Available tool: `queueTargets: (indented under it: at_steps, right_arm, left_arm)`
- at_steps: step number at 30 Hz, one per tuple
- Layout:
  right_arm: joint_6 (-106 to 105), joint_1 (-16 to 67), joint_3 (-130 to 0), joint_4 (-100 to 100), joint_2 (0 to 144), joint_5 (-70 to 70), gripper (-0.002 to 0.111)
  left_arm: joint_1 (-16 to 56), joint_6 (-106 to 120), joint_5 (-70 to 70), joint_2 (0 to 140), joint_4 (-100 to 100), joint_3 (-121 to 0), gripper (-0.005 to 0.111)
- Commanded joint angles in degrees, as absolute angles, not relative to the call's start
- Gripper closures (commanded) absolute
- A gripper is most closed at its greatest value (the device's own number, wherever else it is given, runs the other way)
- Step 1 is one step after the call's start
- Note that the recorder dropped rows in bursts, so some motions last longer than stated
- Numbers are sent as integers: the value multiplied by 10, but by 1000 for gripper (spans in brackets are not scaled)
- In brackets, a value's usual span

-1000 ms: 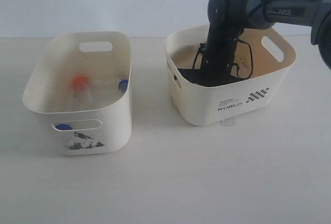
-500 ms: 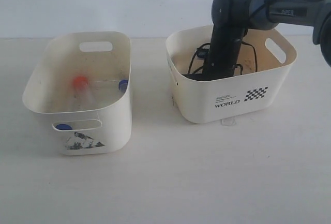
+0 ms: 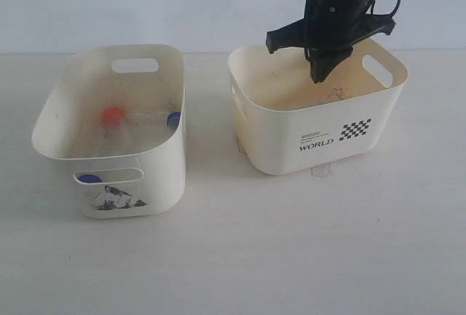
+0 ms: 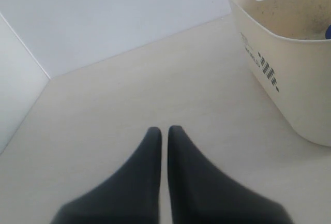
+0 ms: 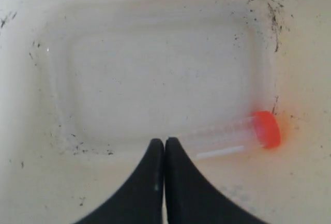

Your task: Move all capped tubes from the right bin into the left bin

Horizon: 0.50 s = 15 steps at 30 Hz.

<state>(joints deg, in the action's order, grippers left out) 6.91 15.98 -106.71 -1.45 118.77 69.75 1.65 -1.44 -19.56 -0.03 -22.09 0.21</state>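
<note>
The right bin, cream with a "WORLD" print, holds one capped tube with an orange cap, lying flat on the stained floor. My right gripper hangs above this bin's rim, shut and empty. In the right wrist view its tips are just beside the tube's bottom end, not holding it. The left bin with the dark sticker holds an orange cap and two blue caps. My left gripper is shut over bare table, out of the exterior view.
A cream bin with a dark checkered mark stands beyond my left gripper; a speck of blue shows inside it. A white wall rises behind the table. A gap of table separates the two bins.
My right arm has risen out of the right bin, from deep inside to above its rim. The bin, tilted one second ago, has settled level and shifted slightly left.
</note>
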Motion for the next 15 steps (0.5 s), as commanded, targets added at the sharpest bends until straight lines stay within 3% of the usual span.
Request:
queueTargets:
  at_steps: [1, 5, 15]
  right_arm:
    - [-71, 158, -1070, -46, 1186, 700, 109]
    - [-215, 158, -1070, -56, 1186, 700, 109]
    - [-227, 159, -1070, 126, 1186, 700, 109]
  left_arm:
    - [19, -20, -193, 0, -219, 0, 102]
    - [19, -20, -193, 0, -219, 0, 102]
    - [19, -20, -193, 0, -219, 0, 102]
